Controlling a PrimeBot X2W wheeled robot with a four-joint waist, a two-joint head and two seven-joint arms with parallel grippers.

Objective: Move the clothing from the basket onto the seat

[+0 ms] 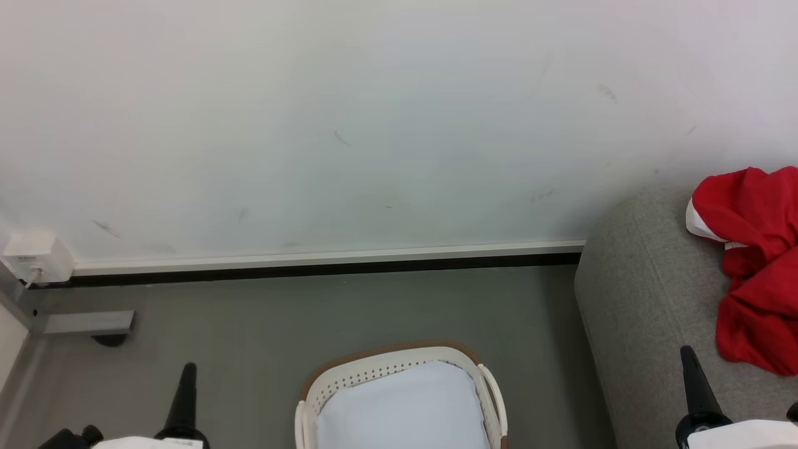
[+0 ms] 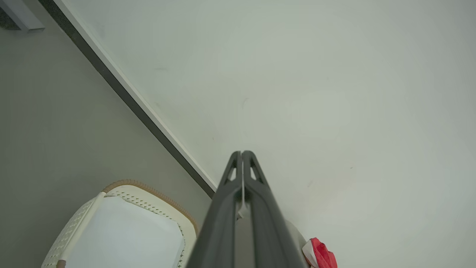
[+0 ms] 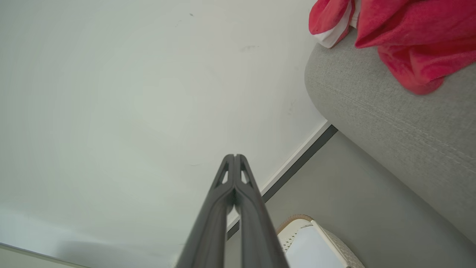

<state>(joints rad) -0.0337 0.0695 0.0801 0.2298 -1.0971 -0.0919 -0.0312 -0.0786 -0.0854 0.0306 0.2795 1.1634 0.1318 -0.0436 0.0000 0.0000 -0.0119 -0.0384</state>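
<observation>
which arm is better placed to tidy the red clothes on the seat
Right, likely. The right claw is over the seat beside the clothing; the left claw is past the basket, over floor.

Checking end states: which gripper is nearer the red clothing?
The right gripper, shut, seen against the seat beside the clothing; the left gripper is on the far side of the basket, over floor.

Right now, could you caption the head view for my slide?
Clothing heaped on seat, basket bottom bare, left gripper and right gripper shut.
</observation>
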